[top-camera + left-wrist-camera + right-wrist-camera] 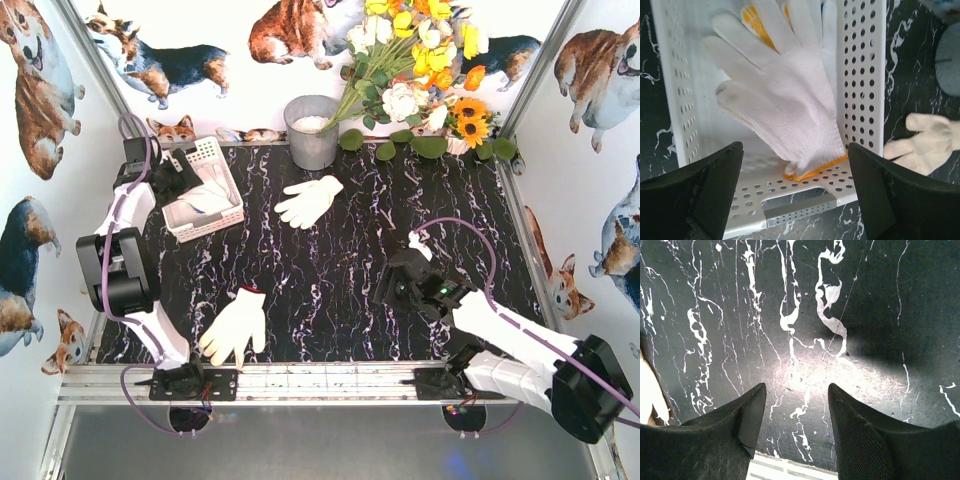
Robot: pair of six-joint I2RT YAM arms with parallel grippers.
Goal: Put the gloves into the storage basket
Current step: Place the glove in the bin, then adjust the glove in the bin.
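Note:
The white perforated storage basket (222, 172) (862, 75) stands at the back left. A white glove with an orange cuff (785, 95) lies inside it on top of other gloves (752, 20). My left gripper (183, 178) (795, 150) hangs open above the basket's left side, with nothing between its fingers. A second white glove (310, 198) (925, 142) lies flat on the table right of the basket. A third white glove (237, 325) lies near the front edge by the left arm's base. My right gripper (400, 280) (797, 390) is open over bare marble, holding nothing.
A grey metal bucket (311, 130) (947, 60) stands at the back centre, beside a bunch of artificial flowers (420, 60). An aluminium rail (320, 380) runs along the table's near edge. Patterned walls close in the table on three sides.

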